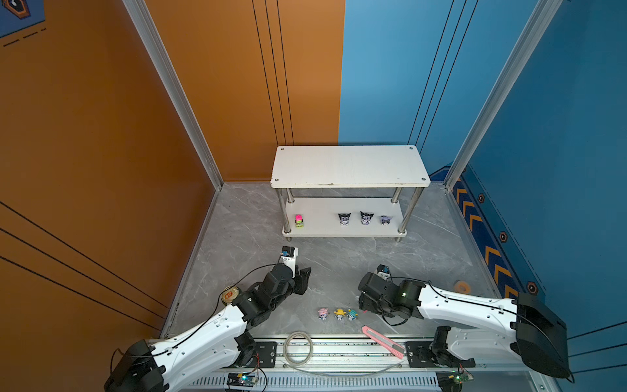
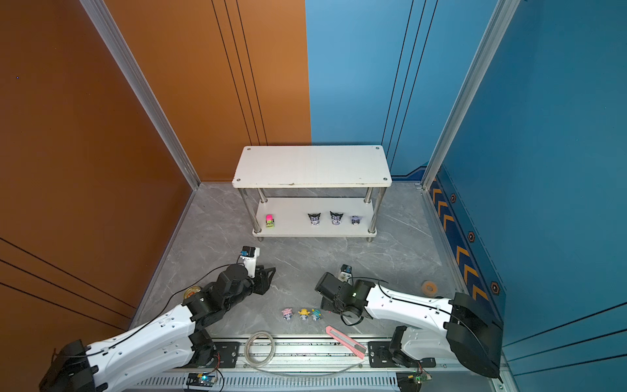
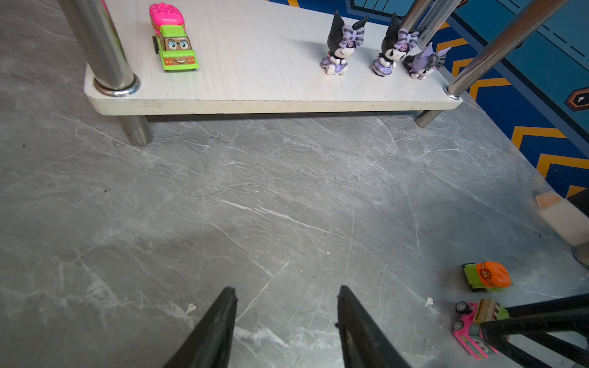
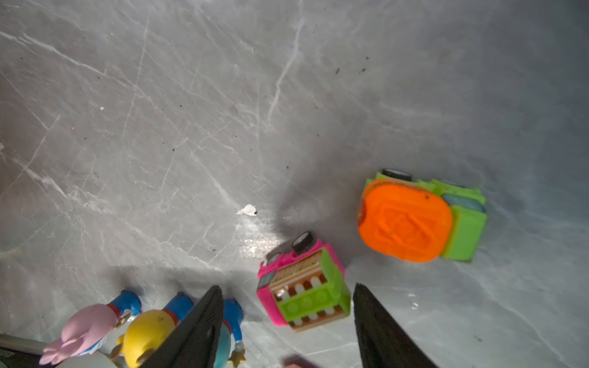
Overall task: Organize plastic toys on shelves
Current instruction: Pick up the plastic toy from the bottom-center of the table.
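right gripper [image 4: 288,286] has jaws apart, nothing held, flanking the pink-green truck [image 4: 306,296] on the table [image 4: 191,127] near the orange truck [image 4: 404,220]; I'd drop lower, centre it, pinch across its narrow sides, then carry to the lower shelf [image 3: 255,79] beside the parked truck [image 3: 173,38].

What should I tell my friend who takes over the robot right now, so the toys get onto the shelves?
The left pincer is open and holds nothing, above the table.
The right pincer is open, with its fingers either side of the pink truck and not gripping it.
Done: the pink-green truck and three black-purple figurines stand on the lower board.
Left to do: the pink truck, the orange truck and three pastel figurines are on the table. The top board holds nothing.
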